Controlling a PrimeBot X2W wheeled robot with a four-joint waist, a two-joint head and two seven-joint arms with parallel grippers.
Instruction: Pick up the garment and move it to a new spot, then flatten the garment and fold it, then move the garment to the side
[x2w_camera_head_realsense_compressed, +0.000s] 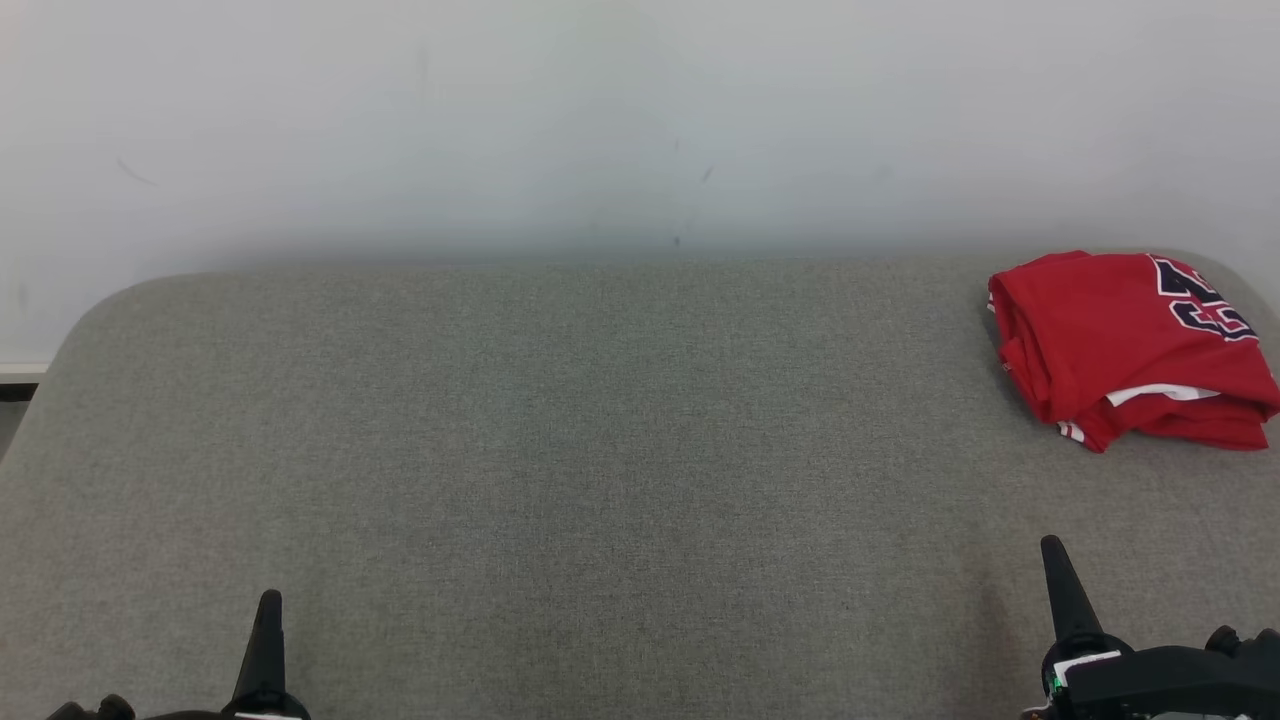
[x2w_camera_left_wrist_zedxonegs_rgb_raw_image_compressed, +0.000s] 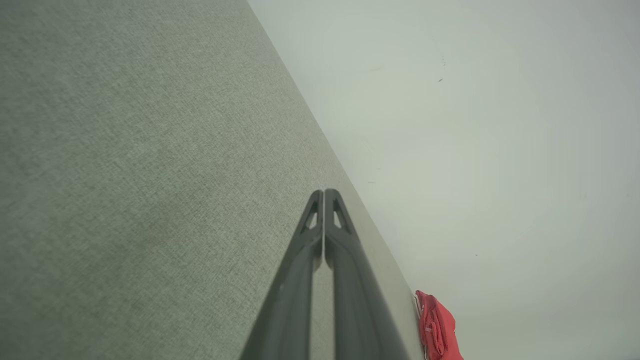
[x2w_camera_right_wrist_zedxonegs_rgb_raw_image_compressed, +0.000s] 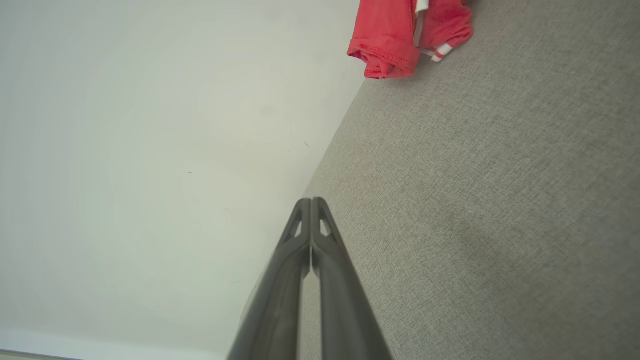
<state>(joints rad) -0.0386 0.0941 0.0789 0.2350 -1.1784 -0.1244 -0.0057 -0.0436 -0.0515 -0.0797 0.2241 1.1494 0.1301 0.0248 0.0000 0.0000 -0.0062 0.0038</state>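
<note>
Fingers of the left gripper (x2w_camera_head_realsense_compressed: 270, 612) and of the right gripper (x2w_camera_head_realsense_compressed: 1056, 566) are pressed tight together and hold nothing. They rise at the near left and near right edges, both well apart from the cloth. The garment (x2w_camera_head_realsense_compressed: 1120, 340), a red jersey with white trim and dark numerals edged in white, lies in a loosely folded bundle at the far right of the tabletop (x2w_camera_head_realsense_compressed: 600, 450). It sits close to the far edge and the rounded right corner, with the pale wall (x2w_camera_head_realsense_compressed: 600, 120) behind it. It looks light, soft and limp, so it would likely sag and fall open if lifted by one layer alone, and the smooth knit may slip. A safer hold, I judge, is a pinch through several layers at the thick folded edge on its left side, or one hold at each end so the bundle keeps its shape. The grey woven tabletop covering should drag on the cloth if it is slid.
</note>
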